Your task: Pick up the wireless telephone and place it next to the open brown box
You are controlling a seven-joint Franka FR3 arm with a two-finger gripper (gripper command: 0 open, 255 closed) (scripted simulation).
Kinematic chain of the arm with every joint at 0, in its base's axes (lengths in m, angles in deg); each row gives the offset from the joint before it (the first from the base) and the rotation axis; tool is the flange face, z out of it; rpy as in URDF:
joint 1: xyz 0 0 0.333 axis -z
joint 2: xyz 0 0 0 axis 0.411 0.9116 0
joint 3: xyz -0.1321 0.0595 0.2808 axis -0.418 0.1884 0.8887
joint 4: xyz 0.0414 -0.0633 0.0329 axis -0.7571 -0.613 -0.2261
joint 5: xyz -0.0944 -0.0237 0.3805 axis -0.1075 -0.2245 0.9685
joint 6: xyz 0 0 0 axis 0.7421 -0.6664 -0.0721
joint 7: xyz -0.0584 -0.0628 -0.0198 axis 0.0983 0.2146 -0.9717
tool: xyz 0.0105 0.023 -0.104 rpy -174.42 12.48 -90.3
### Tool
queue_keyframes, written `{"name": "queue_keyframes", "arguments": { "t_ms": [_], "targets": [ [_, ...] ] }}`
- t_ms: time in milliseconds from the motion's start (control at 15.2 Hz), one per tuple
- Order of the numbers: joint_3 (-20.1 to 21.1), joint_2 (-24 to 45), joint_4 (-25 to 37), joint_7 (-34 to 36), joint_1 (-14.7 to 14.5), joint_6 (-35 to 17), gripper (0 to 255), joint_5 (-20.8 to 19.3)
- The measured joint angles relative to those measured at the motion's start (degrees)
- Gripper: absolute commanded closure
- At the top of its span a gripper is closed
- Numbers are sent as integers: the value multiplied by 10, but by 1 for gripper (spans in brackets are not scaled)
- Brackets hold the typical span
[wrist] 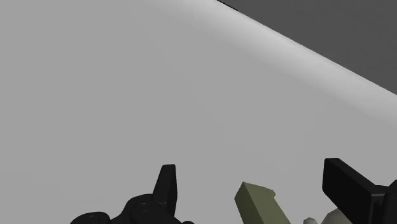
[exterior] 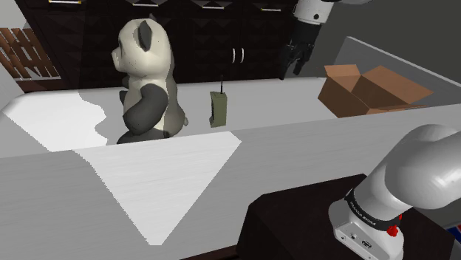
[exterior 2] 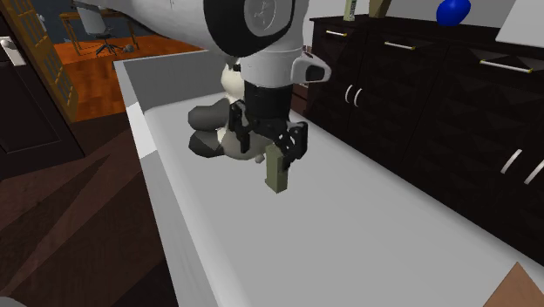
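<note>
Jaws apart, panda (exterior: 148, 81) beside telephone (exterior: 218, 109)

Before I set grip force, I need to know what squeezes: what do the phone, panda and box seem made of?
Phone: matte olive-green, sharp edges, thin antenna; probably hard plastic, though the look leaves it open.
Panda: rounded, speckled white and dark grey; looks like plush.
Box: matte brown, thin flaps folded open; reads as cardboard.

Home interior: dark cabinets (exterior: 210, 40), wood floor (exterior 2: 96, 87), perhaps office chair (exterior 2: 98, 28) beyond.
</note>
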Motion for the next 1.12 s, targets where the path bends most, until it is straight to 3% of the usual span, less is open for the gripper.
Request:
{"name": "queue_keyframes", "arguments": {
  "t_ms": [528, 1122],
  "targets": [
    [1, 175, 92, -103, -39, -86, 0, 10],
    [21, 355, 232, -208, -67, -129, 0, 18]
  ]
}}
